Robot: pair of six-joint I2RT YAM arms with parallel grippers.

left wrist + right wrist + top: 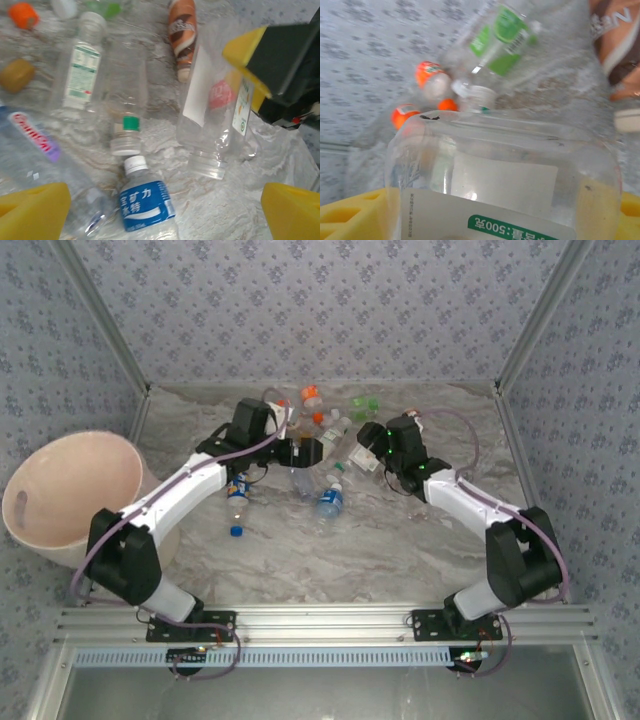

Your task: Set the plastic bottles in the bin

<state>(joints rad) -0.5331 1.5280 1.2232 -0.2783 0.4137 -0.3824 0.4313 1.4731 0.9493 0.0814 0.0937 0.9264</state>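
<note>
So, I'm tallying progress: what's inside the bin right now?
Inside the bin, only bare pale pink wall and one slot handle hole show; I see no bottle there. The left arm covers its near right part, so that bit can't be checked.

Marbled grey bench (400,540). Clear plastic bottles (303,483) lie scattered at far centre. Blue-labelled bottle (330,502) lies nearer, on its side.

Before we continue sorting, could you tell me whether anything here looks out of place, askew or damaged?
Yes: the plastic bottles lie scattered on their sides across the table, none visibly in the bin at the left. One clear bottle, in the right gripper, appears uncapped.
</note>
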